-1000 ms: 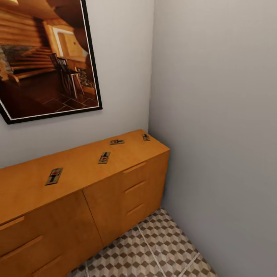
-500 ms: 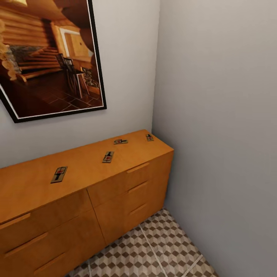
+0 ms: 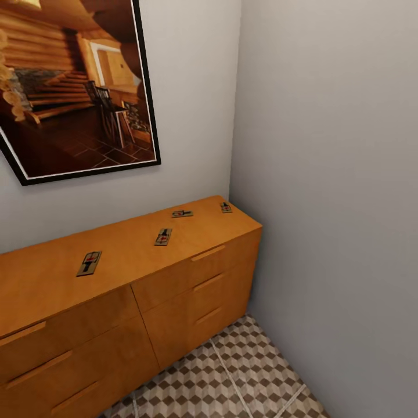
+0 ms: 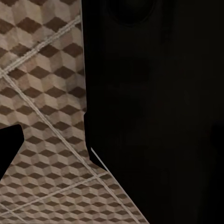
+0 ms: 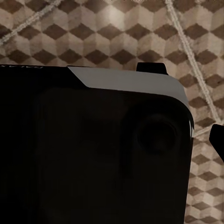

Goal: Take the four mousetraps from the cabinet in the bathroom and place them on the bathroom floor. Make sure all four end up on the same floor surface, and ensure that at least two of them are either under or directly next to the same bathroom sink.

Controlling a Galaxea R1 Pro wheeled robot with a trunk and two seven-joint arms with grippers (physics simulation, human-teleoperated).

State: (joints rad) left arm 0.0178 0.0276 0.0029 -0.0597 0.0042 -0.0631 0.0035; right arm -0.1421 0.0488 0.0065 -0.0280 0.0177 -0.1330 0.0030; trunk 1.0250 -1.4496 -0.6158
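Scene: A bathroom corner, seen from the robot's head camera, where an orange-brown cabinet [image 3: 191,273] runs along the wall under a framed picture [image 3: 75,87] of a log-cabin interior.

Mousetraps: All four lie flat on the cabinet's top, well apart in a loose line. The nearest mousetrap [image 3: 89,263] sits toward the left, the second mousetrap [image 3: 163,237] near the middle, the third mousetrap [image 3: 182,213] behind it closer to the wall, and the farthest mousetrap [image 3: 226,207] close to the corner end.

Step in hand: The approach, by the look of it. No trap is lifted, and none is on the bathroom floor [image 3: 232,383].

Grippers: Both wrist cameras look down at cube-patterned tile past dark body panels. Small dark tips [image 5: 151,67] show at the edges, but how far either gripper is parted cannot be told. Nothing is seen held.

Next move: Probably closing on the cabinet front and raising an arm over the top. The nearest trap looks the easiest first pick.

Edges: The traps are thin and flat, so a pinch likely needs fingers down at the board's rim, or a slide toward the cabinet's front edge.

Open room: The grey side wall [image 3: 337,203] hems in the cabinet's right end, leaving a narrow wedge of floor; the far trap looks tight to reach. The sink is not in this view.
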